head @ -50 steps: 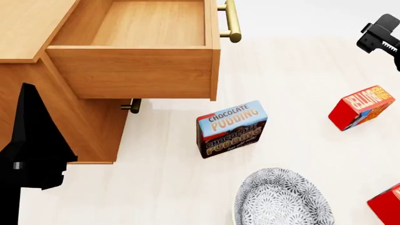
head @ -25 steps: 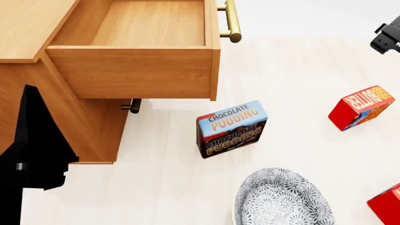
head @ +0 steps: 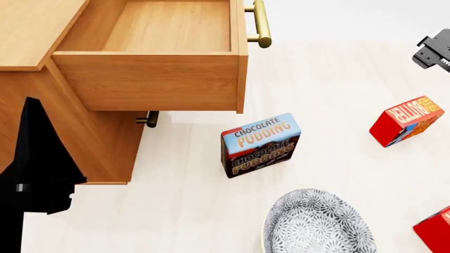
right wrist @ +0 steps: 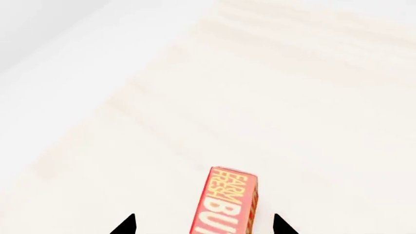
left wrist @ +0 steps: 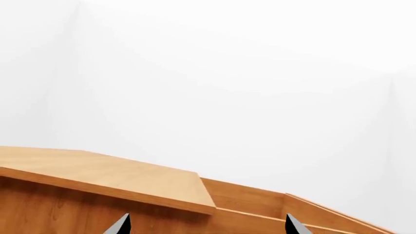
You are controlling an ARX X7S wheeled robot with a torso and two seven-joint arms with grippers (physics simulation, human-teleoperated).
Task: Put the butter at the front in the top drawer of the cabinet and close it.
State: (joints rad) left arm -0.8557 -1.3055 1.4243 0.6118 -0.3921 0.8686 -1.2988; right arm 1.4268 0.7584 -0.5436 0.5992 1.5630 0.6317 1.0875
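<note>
Between my right claw's (right wrist: 202,225) two dark fingertips (right wrist: 124,225), which stand well apart with nothing gripped, my right wrist view shows the end of a red butter box (right wrist: 226,202) on the pale floor, lettered "FARM FRESH" in yellow; the box touches neither tip. From my head, that same claw (head: 434,52) shows only as a black piece at the far right edge, farther off than the butter box (head: 408,120), which lies tilted on the pale floor (head: 330,79) with its red face and yellow letters up. A second red box (head: 436,230) sits nearer, cut off at the right edge, so I cannot tell from here what it reads. My left claw (left wrist: 206,226) also has its tips (left wrist: 120,226) spread wide and holds nothing; past them the left wrist view shows the cabinet's flat wooden top and the rim of the drawer. From my head the left arm (head: 39,174) is a black shape at the near left, against the side of the cabinet (head: 31,31). Its top drawer (head: 162,31) stands pulled out, bare wood inside, brass bar handle (head: 258,23) on its right face. Below it a bit of the lower drawer's handle (head: 147,119) peeps out. A chocolate pudding box (head: 260,145) stands near the middle, well apart from the butter, and a patterned grey bowl (head: 316,224) lies nearer.
</note>
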